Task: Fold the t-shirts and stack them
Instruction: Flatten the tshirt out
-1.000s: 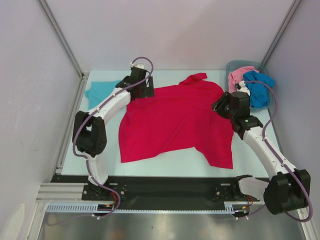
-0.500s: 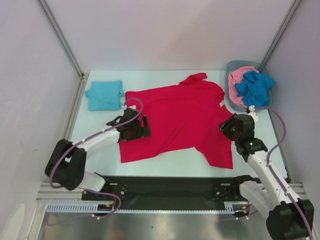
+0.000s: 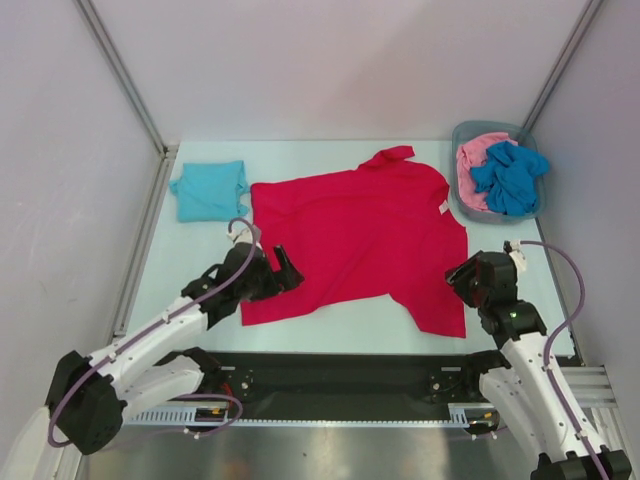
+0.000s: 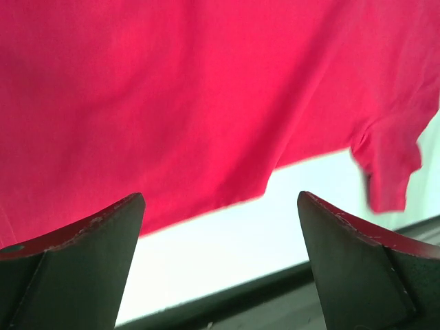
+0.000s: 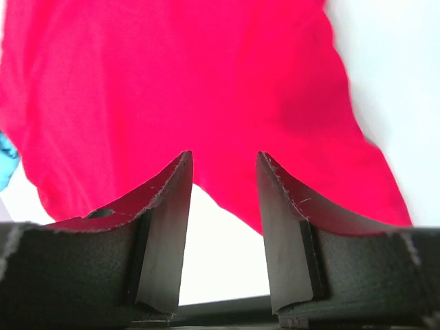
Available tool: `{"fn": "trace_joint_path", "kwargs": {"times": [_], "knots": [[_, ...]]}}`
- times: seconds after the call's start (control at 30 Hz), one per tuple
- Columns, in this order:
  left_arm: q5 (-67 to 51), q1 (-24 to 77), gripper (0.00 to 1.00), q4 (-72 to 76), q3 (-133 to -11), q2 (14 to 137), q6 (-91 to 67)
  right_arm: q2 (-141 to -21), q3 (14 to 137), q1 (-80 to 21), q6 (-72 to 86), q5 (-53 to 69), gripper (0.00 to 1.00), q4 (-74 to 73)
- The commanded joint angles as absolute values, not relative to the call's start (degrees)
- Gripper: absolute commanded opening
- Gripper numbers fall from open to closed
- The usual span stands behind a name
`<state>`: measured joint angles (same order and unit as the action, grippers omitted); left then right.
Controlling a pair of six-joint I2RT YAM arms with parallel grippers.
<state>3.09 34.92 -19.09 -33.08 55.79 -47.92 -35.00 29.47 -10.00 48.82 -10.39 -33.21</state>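
The pale tabletop [image 3: 352, 326] carries a red t-shirt [image 3: 355, 235] spread flat across its middle, collar toward the right. A grey bin [image 3: 458, 134] at the far right corner holds a crumpled pink t-shirt [image 3: 474, 156] and a blue t-shirt [image 3: 510, 176]. A folded teal t-shirt [image 3: 210, 190] lies at the far left, just beside the red one. The left end effector [image 3: 276, 272] hangs at the red shirt's near left corner, jaws spread wide and empty. The right end effector [image 3: 461, 276] hangs by the near right sleeve, jaws partly apart and gripping nothing.

Red t-shirt [image 3: 350, 240] spread flat; teal t-shirt [image 3: 210, 190] folded beside
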Motion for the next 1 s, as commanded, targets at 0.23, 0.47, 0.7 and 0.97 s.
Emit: {"fn": "trace_joint_path", "kwargs": {"times": [0.23, 0.47, 0.7, 0.97], "knots": [[7.6, 44.4, 1.00, -24.8, -25.8, 48.8, -59.4, -33.8, 27.6, -14.1, 57.2, -10.1, 0.47, -40.9], [8.3, 46.6, 1.00, -26.3, -23.5, 46.6, -61.6, -29.0, 26.5, -16.0, 60.2, -10.7, 0.48, -46.3], [9.6, 46.5, 1.00, -27.2, -27.3, 50.0, -59.2, -34.7, 29.4, -16.0, 57.0, -11.3, 0.49, -41.5], [11.7, 46.5, 1.00, -27.7, -30.3, 54.2, -56.9, -39.6, 30.5, -16.1, 54.9, -11.0, 0.50, -38.6]]}}
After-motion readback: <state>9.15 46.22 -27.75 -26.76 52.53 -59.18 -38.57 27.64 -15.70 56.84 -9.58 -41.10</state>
